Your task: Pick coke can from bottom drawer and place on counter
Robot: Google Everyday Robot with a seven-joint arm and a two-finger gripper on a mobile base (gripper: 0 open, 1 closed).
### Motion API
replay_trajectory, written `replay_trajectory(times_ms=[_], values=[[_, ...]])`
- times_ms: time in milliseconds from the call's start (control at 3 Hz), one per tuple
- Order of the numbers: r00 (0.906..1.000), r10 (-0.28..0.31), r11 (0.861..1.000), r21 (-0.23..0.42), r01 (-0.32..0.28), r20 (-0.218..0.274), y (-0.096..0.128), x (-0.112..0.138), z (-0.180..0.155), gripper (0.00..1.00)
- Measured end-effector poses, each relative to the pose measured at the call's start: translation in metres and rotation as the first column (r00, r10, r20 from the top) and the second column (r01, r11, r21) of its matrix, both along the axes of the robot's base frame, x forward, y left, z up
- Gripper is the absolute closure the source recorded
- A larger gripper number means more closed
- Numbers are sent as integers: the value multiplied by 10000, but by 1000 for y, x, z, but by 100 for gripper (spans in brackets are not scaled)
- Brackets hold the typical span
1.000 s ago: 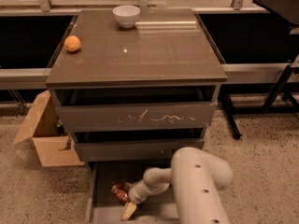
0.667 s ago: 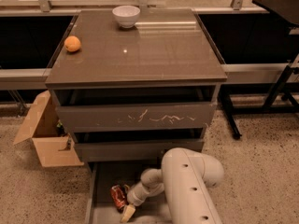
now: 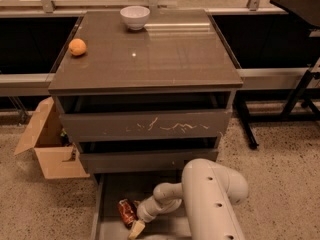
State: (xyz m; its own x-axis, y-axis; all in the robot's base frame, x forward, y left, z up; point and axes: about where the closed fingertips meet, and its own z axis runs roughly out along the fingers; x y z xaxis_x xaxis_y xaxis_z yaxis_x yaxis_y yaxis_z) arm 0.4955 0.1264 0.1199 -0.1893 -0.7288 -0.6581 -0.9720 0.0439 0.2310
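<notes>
Camera view has the end effector [image 3: 136, 229] low in the open bottom drawer [image 3: 111, 190], just beside the coke can [image 3: 127, 212], which lies near the drawer's left wall; the end effector is apart. Closing from this offset could shove the can aside or catch only its edge, so it slips on the lift to the table [image 3: 150, 59]. Since a second ago the can has shifted slightly toward the drawer's front, and the end effector sits slightly lower and further left.
</notes>
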Motion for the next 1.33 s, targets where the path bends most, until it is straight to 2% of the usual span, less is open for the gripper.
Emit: replay_trajectory(times_ms=[333,667,1333], values=[[9991,-412,9988,253,412,21,1,3,9,0],[9966,-823,9963,233,824,-36,6,10,12,0],[9895,-1249,9913,332,1276,-734,23,21,2,0]])
